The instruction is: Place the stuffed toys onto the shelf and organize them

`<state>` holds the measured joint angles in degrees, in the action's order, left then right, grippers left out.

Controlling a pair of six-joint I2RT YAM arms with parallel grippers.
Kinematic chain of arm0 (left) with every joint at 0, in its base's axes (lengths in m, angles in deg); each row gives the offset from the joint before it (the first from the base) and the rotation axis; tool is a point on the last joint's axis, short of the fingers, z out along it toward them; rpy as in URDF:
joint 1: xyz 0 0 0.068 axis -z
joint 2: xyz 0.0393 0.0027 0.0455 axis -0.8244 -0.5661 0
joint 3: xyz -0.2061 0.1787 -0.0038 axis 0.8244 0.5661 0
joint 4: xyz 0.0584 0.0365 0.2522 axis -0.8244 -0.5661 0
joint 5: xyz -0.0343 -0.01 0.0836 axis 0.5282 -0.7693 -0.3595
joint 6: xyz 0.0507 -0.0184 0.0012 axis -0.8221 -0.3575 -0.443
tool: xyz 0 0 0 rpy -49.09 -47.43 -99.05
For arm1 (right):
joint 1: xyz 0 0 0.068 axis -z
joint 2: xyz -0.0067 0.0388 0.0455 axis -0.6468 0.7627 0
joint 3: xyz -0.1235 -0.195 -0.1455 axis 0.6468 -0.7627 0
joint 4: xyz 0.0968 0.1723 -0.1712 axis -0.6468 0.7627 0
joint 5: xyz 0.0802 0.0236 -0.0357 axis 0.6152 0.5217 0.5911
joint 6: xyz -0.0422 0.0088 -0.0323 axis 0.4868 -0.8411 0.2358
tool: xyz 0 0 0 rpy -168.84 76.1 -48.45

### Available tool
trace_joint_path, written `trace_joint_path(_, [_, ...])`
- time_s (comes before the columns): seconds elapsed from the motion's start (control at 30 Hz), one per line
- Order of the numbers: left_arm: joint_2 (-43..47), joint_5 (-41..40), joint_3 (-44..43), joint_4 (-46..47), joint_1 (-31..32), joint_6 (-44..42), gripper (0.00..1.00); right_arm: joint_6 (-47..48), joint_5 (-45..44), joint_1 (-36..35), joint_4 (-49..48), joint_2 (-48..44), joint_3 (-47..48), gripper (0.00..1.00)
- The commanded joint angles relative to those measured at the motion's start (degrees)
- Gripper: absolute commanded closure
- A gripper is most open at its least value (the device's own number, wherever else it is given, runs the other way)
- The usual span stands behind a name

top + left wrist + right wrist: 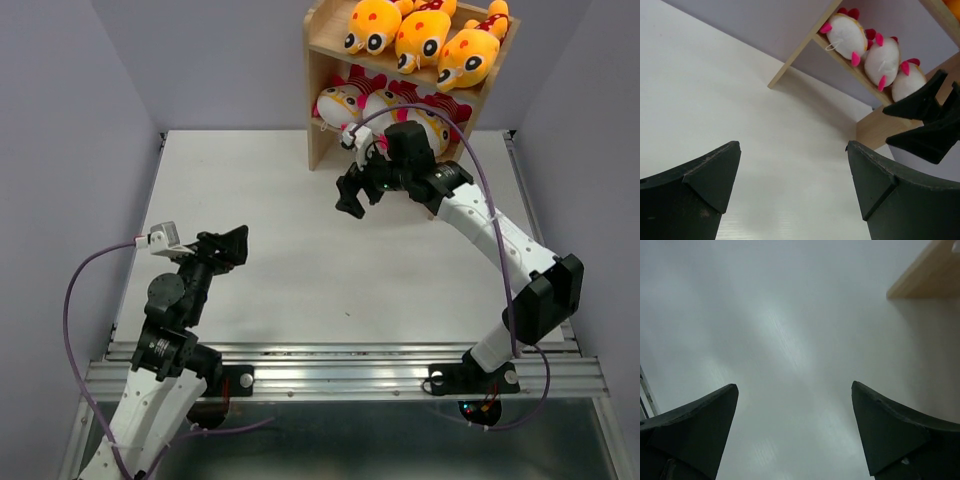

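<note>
The wooden shelf stands at the table's back. Three orange-yellow toys lie on its upper tier. Three white-faced toys lie on the lower tier, the right one partly hidden by my right arm; they also show in the left wrist view. My right gripper is open and empty, just in front of the shelf's lower tier. In its wrist view the gripper has only bare table between its fingers. My left gripper is open and empty over the table's left part, with nothing between its fingers in the left wrist view.
The white table is ringed by grey walls. A metal rail runs along the near edge by the arm bases. Purple cables loop from both arms. The shelf's corner shows in the right wrist view.
</note>
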<state>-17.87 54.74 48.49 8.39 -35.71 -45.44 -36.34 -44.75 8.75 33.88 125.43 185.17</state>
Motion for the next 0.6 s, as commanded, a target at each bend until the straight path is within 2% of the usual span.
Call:
trace_joint_path(0.0, [-2.12, -3.19, -3.82, -5.27, 0.05, -3.46, 0.01, -8.72, -17.67, 0.09, -2.32, -6.11, -8.82, 0.00])
trace_joint_path(0.07, [-3.17, -3.63, -4.61, -6.59, 0.05, -3.37, 0.01, -12.33, -25.50, 0.61, -6.26, -7.95, -14.43, 0.00])
trace_joint_path(0.1, [-3.44, -3.80, -5.05, -7.20, 0.05, -3.20, 0.01, -15.57, -32.31, 0.61, -8.11, -10.14, -16.56, 0.00])
trace_joint_path(0.23, [-4.49, -4.51, -5.84, -8.35, -0.04, -2.76, 0.01, -19.02, -45.87, 1.14, -14.19, -14.55, -24.39, 0.00])
trace_joint_path(0.33, [-5.02, -5.47, -6.45, -8.53, 0.05, -3.02, 0.01, -20.61, -50.12, 1.76, -14.72, -16.66, -29.14, 0.00])
trace_joint_path(0.57, [-8.09, -5.48, -7.42, -7.56, -0.04, -3.81, 0.01, -21.31, -50.66, 9.39, -16.04, -22.46, -37.84, 0.00])
